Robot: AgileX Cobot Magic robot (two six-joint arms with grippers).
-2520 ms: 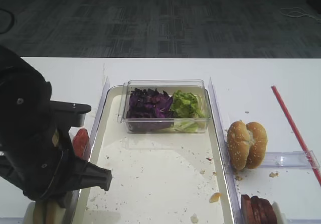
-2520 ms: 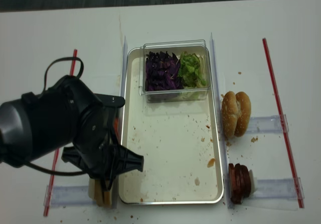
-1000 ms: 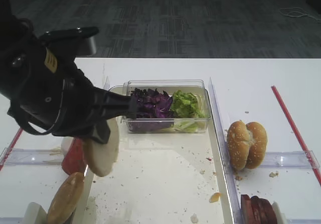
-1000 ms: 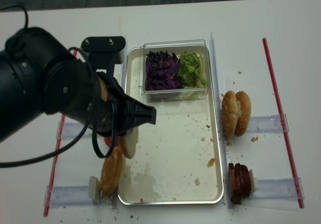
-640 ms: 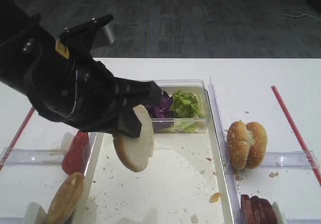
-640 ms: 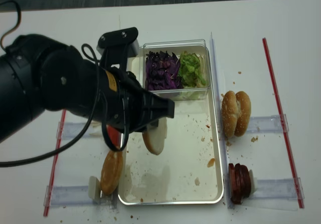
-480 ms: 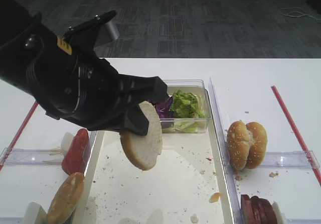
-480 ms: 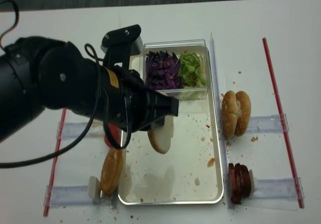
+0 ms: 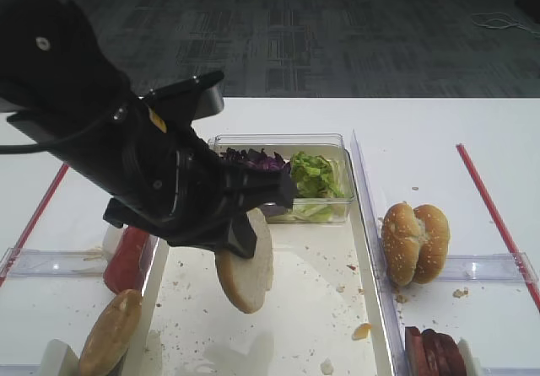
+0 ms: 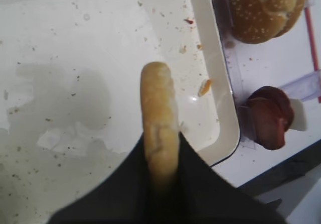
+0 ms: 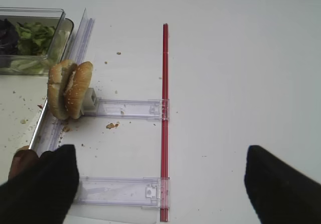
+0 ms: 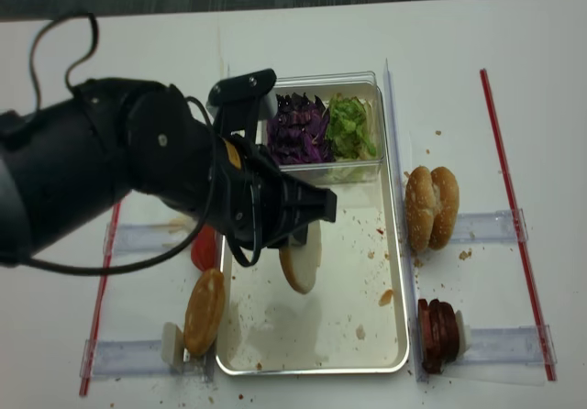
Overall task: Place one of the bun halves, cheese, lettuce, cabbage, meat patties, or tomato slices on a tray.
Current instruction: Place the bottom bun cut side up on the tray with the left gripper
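1 bun half (image 9: 246, 262) is gripped on edge in the clenched left claw (image 10: 159, 156) above the tray (image 12: 367, 354). Pickup is judged complete; lowering and release remain outstanding.

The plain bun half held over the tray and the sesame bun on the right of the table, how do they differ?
The plain cream-faced bun half has a smooth golden rim without seeds; the sesame-seeded bun pair is speckled with seeds. The plain one is a single half, the seeded one two halves pressed together. The plain half hangs edge-down, pinched by the left gripper above the cream-white tray; the seeded pair rests outside the tray against a clear holder. Both stand on edge.
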